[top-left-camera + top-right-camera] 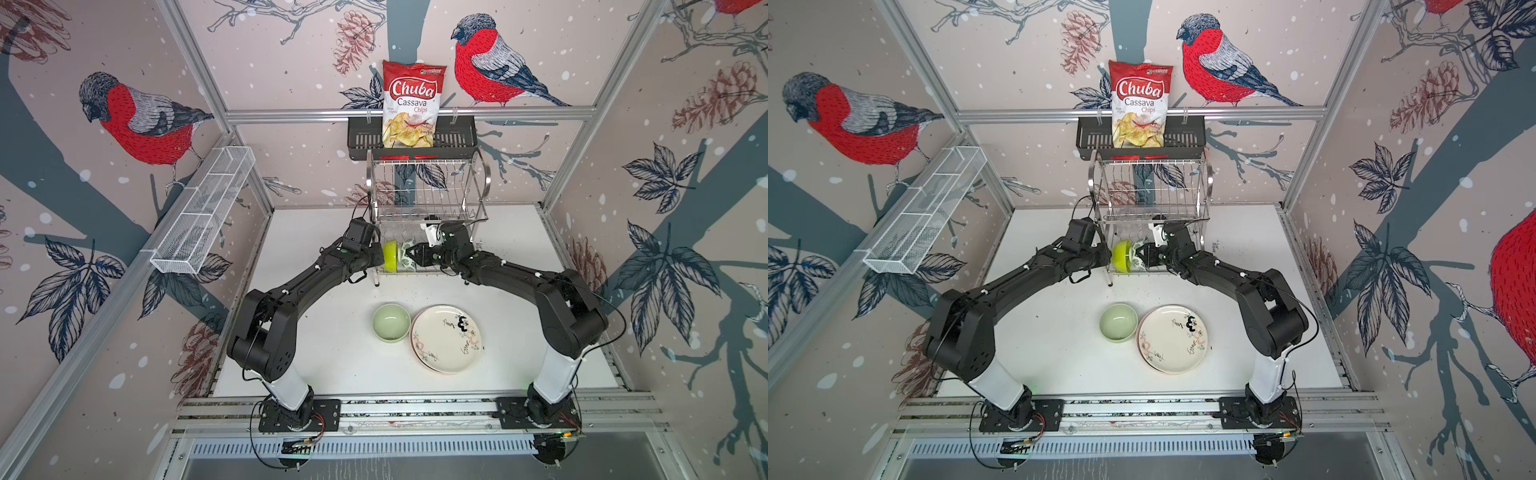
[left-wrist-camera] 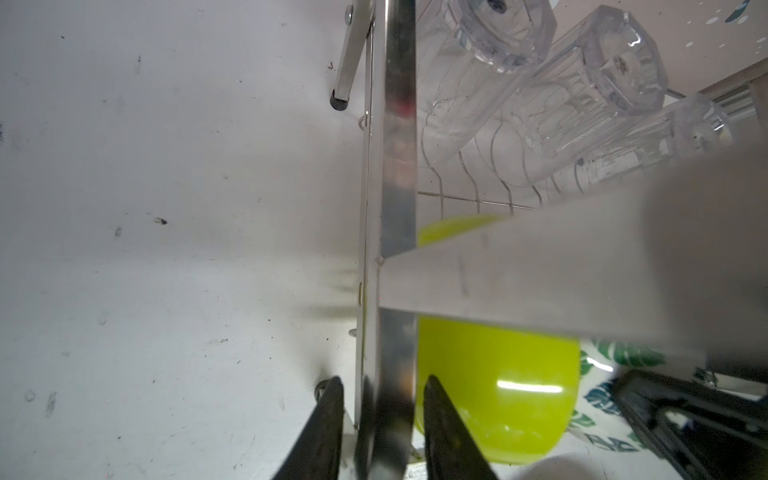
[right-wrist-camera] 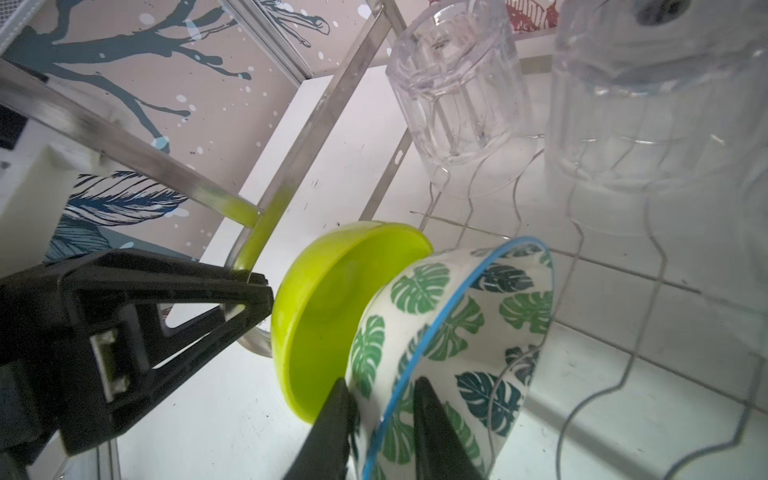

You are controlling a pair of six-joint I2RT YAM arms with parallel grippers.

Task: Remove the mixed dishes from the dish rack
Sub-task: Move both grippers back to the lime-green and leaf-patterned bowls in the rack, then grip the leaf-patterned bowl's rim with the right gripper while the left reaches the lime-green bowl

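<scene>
Bowl removal in hand: dish rack (image 1: 428, 191), end frame straddled by left gripper (image 2: 382, 380), clamp unconfirmed; leaf bowl (image 3: 457, 316) on its lower tier, against lime bowl (image 3: 316, 324), rim straddled by right gripper (image 3: 380, 382), grip unconfirmed; next likely needs firm pinch, clear lift.

Robot test cell in a lab, dressed up as a kitchen corner. Boxed in by bare aluminium framing (image 1: 407, 113), with bird-and-pinecone wallpaper panels (image 1: 137, 120) on 3 sides. 2 black arms (image 1: 519, 274) bolted to a slotted rail (image 1: 415, 409) at the front of a white table (image 1: 316, 353).

Kitchen props throughout:
- steel dish rack (image 1: 428, 187) holding clear tumblers (image 2: 478, 62), a lime bowl (image 1: 390, 254) and a leaf-print bowl (image 3: 457, 332)
- chips bag (image 1: 412, 104) in a black basket (image 1: 457, 139)
- white wire tray (image 1: 203, 212) clipped to the frame
- pale green bowl (image 1: 390, 322) and doodled plate (image 1: 446, 338) out on the table
</scene>
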